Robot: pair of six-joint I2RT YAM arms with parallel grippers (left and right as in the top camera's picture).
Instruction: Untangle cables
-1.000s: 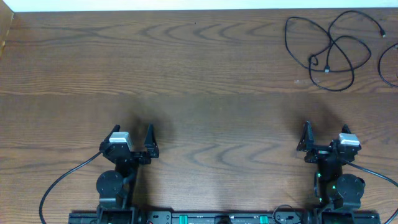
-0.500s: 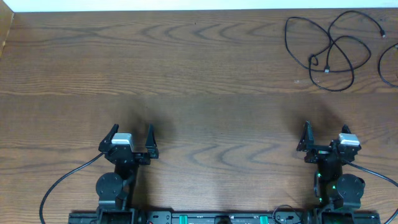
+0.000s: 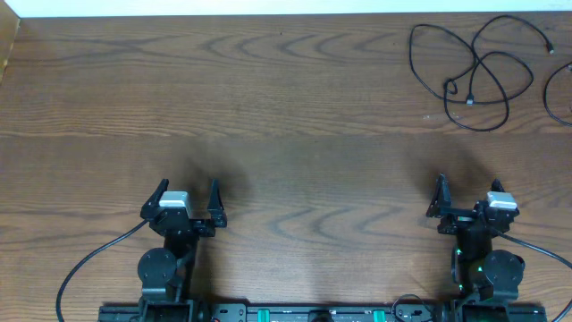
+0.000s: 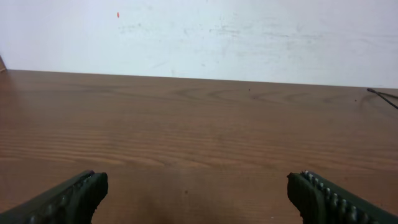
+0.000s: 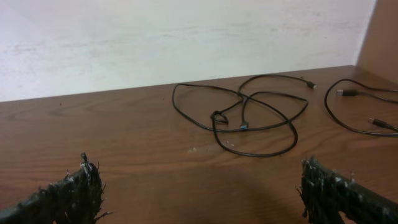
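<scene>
Nothing of note has moved over the last second: both arms sit parked at the near edge as before, and the cables [image 3: 450, 87] lie just where they did. I see the left gripper [image 3: 189, 185] with its fingers spread about as wide as they go and nothing between them. The right gripper [image 3: 467, 190] is the same, wide apart and empty.

The cables are at the far right of the table [image 3: 286, 107], well apart from both grippers and nearer my right arm. One black cord makes several overlapping loops that cross at a small knot, with one little plug end close by it and the other off to the far right. A second cord [image 5: 348, 93] curves along the right edge, apart from the first.

I judge them light, limp and thin: they will drag and flop rather than hold shape, and may slip out of a loose pinch. I would take hold on a plain run of cord just beside the knot, or at a plug. The bundle's long axis runs left to right along the far edge, with one free plug end pointing far right.
</scene>
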